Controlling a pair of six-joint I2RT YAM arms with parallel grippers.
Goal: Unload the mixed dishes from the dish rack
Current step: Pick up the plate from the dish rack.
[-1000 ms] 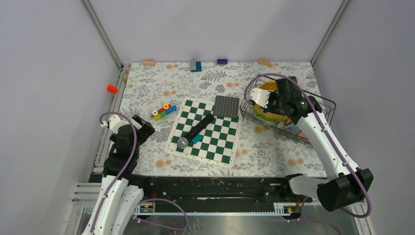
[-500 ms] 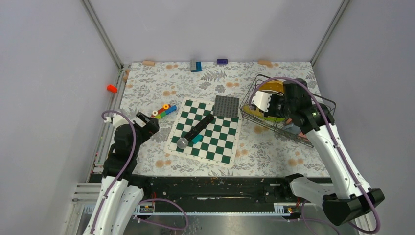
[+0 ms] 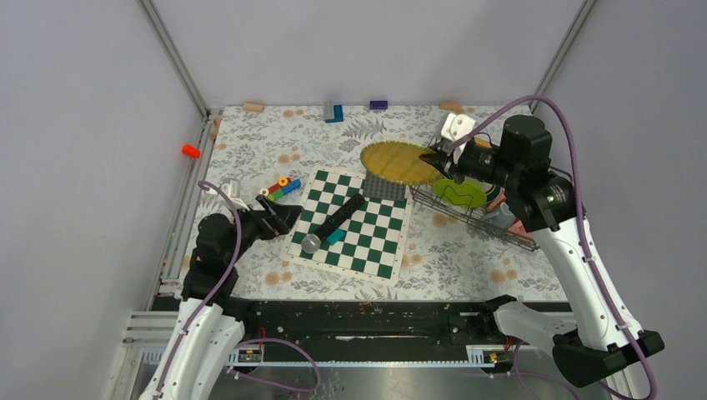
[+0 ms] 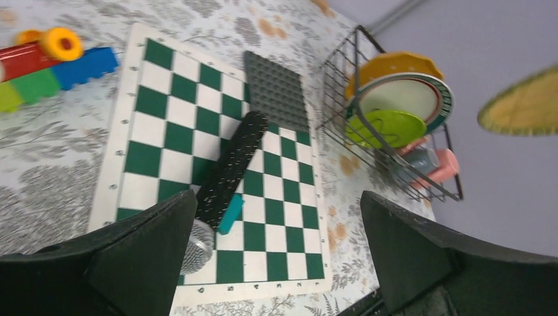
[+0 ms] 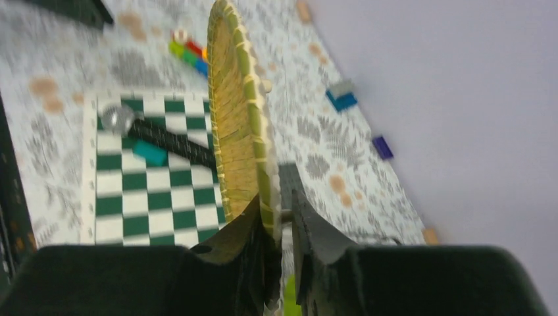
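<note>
Two arms rose from the near edge of a counter [image 3: 250, 137] spread with a pale cloth printed in grey leaves and orange blooms, closed in by plain lilac-grey walls with metal posts in the far corners. The right pincer [image 3: 435, 158] was nipped tight on the rim of a yellow plate [image 3: 398, 162], holding it in the air, off the counter, just left of the rack [image 3: 500, 227]; from above it overlapped the grey studded plate [image 3: 386, 187]. The wrist view showed the plate edge-on between the fingers. The rack sat at the right of the counter, holding an orange plate [image 4: 395, 64], a white dish [image 4: 403, 95] and a green dish [image 4: 385, 126] on edge, with pink mugs [image 4: 446, 164] at its near end. The left pincer [image 3: 282, 220] hung spread wide and empty, well above the counter by the left edge of the chessboard [image 3: 363, 237], on which a black stick [image 3: 338, 218] lay aslant. Coloured blocks [image 3: 279, 188] lay just left of the board, and a few more lay along the far wall.
</note>
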